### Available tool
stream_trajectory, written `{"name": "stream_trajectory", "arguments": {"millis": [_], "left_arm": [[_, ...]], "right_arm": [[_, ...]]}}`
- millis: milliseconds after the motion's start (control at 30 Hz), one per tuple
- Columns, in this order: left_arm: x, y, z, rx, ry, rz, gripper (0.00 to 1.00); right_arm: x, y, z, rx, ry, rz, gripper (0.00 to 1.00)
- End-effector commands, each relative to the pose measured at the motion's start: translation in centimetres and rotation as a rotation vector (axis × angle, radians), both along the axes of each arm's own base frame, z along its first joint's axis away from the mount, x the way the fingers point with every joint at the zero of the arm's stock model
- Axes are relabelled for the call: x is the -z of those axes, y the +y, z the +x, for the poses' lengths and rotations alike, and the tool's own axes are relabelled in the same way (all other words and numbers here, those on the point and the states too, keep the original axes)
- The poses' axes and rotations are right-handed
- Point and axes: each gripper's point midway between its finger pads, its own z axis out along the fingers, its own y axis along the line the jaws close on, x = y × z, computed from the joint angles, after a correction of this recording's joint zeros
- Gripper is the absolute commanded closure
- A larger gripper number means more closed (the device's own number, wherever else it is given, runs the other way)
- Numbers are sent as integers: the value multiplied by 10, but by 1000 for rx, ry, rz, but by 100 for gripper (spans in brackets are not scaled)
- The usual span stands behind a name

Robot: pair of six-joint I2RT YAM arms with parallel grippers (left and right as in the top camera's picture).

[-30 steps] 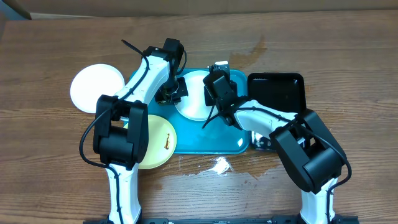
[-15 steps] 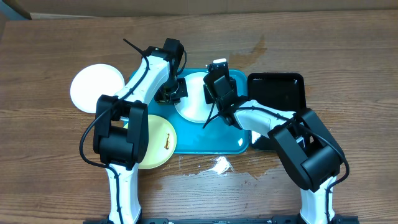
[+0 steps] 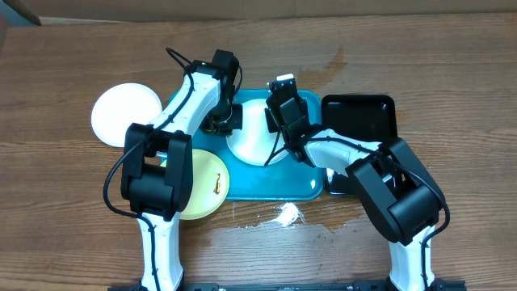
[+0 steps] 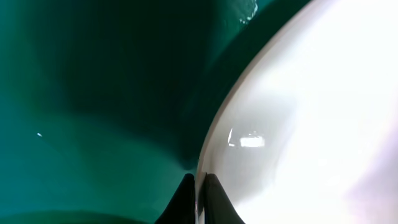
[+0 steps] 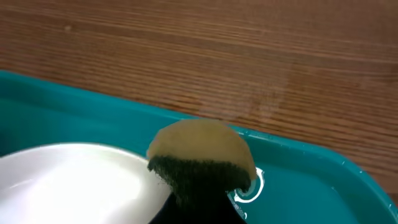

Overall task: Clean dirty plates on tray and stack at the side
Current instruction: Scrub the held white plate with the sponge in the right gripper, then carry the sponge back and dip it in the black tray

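The left end effector [image 4: 198, 190] is clamped on the white plate [image 3: 252, 141] rim, inside the tray [image 3: 275, 184]. The right end effector [image 3: 282, 90] grips the sponge [image 5: 202, 146] at the plate's far edge. The black tray [image 3: 363, 117] adjoins on the right.

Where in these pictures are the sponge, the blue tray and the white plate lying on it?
sponge [image 5: 200, 144]: right wrist view, its yellow top.
blue tray [image 3: 275, 183]: overhead view, bare floor near front rim.
white plate [image 3: 249, 143]: overhead view, its bare middle.

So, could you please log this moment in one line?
left gripper: shut on white plate rim | right gripper: shut on sponge, at plate edge | tray: plate inside
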Motion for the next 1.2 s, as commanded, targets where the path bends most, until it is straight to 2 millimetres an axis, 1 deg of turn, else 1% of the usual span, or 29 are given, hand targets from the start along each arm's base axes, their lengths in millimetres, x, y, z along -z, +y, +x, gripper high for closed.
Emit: {"name": "stream_trajectory", "arguments": {"millis": [0, 100, 200, 367, 500, 633, 700, 800, 867, 967, 1000, 1067, 1167], "left_arm": [[4, 4, -7, 158, 25, 23, 96], [4, 4, -8, 201, 26, 20, 96], [4, 4, -8, 207, 26, 20, 96], [4, 4, -8, 211, 27, 20, 96], [4, 4, -8, 210, 27, 20, 96], [4, 4, -8, 197, 28, 20, 96], [4, 4, -8, 190, 28, 20, 96], [4, 3, -7, 170, 25, 21, 96], [4, 3, -6, 164, 21, 20, 96], [4, 3, -6, 164, 21, 20, 96], [4, 3, -6, 164, 21, 20, 96], [4, 3, -6, 164, 18, 20, 96], [4, 3, -4, 164, 13, 19, 96]], "right_arm": [[0, -3, 4, 5, -18, -21, 96], [-1, -3, 6, 6, -27, -15, 96], [-5, -1, 8, 7, -43, -5, 96], [-20, 3, 19, 12, -110, 40, 96], [-37, 7, 25, 13, -167, 79, 96], [-65, 7, 25, 16, -196, 104, 96], [-85, 6, 22, 14, -207, 121, 96], [-117, 4, 12, 11, -205, 163, 96], [-141, -7, 4, 46, -197, 207, 96], [-168, -27, -9, 86, -169, 245, 96], [-176, -42, -19, 108, -125, 260, 96], [-177, -62, -29, 144, -68, 266, 96], [-163, -100, -39, 216, 31, 234, 96]]}}
